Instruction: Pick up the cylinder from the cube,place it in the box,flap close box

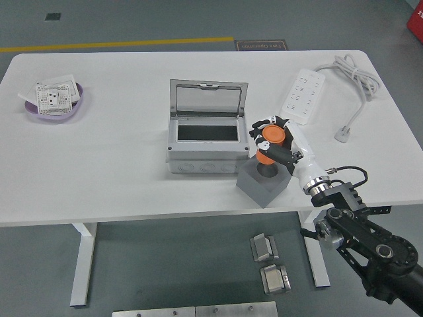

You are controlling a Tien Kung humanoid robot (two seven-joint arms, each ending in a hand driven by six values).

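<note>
An orange cylinder (271,141) is held in my right hand (276,142), whose fingers are curled around it, just above the grey cube (262,184) near the table's front edge. A dark round spot shows on the cube's top under the cylinder. Left of the hand stands the grey box (205,146) with its lid (208,99) raised upright and its dark inside showing. My left arm is out of view.
A white power strip (302,97) with its cable (353,79) and plug lies at the back right. A purple bowl (55,108) holding white parts sits at the far left. The cube stands close to the table's front edge.
</note>
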